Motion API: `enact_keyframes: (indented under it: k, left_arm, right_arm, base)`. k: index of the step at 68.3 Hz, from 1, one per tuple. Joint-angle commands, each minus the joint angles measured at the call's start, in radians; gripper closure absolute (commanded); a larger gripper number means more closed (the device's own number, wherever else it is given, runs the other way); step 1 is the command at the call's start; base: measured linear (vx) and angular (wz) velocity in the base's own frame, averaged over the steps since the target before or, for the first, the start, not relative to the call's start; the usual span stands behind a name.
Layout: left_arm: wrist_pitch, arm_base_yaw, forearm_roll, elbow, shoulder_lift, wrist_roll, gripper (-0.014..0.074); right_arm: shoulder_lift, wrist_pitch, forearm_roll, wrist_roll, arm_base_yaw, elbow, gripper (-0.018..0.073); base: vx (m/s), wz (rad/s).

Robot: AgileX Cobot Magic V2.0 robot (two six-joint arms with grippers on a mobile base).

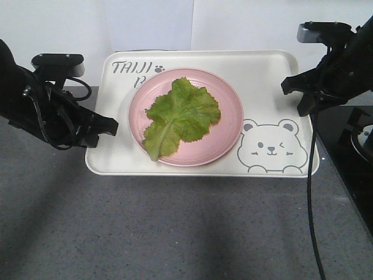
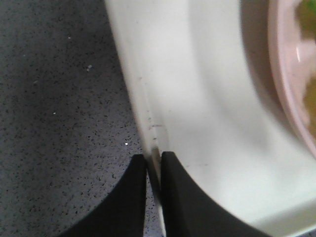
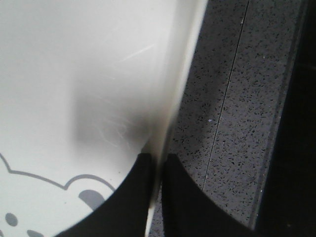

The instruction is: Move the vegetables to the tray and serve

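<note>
A grey speckled table [image 1: 175,233] fills most of the scene, with a white wall behind it. In the air above the table, held between the two pincers, is the cream tray [image 1: 268,76], long side facing me, with grey lettering at its far left corner and a winking bear face [image 1: 271,149] at its near right corner. On the tray, a little left of its middle, rests a round pink plate [image 1: 230,125], which hides part of the lettering. The lettuce [image 1: 180,114] lies flat on the plate, its pale rib running toward the plate's near left rim.

The left pincer [image 2: 154,160] is closed tight on the tray's left rim, one black finger [image 2: 133,197] outside over the table and the other inside the tray. The right pincer [image 3: 157,160] is likewise clamped on the tray's right rim near the bear's ear, one finger [image 3: 187,197] outside above the table. A black cable [image 1: 312,198] hangs from the right arm down across the table near its right edge.
</note>
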Motion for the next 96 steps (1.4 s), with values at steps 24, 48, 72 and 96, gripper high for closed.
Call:
enact_keyframes:
  k: [24, 48, 72, 96]
  left_arm:
    - [-0.106, -0.017, 0.018, -0.032, -0.032, 0.015, 0.0602]
    - [-0.062, -0.016, 0.024, -0.032, 0.083, 0.015, 0.0602]
    - [-0.028, -0.016, 0.043, -0.032, 0.198, 0.017, 0.0602]
    - [0.02, -0.016, 0.059, -0.032, 0.234, 0.02, 0.06]
  right_arm:
    - [0.001, 0.013, 0.178, -0.1, 0.01, -0.028, 0.0565]
    - [0.149, 0.029, 0.194, -0.14, 0.01, -0.028, 0.0565]
    - [0.218, 0.033, 0.183, -0.149, 0.01, -0.028, 0.0559]
    - [0.218, 0.033, 0.182, -0.156, 0.01, -0.028, 0.0501]
  base:
    - [0.0, 0.0]
    - [0.0, 0.0]
    - [0.0, 0.0]
    - [0.0, 0.0]
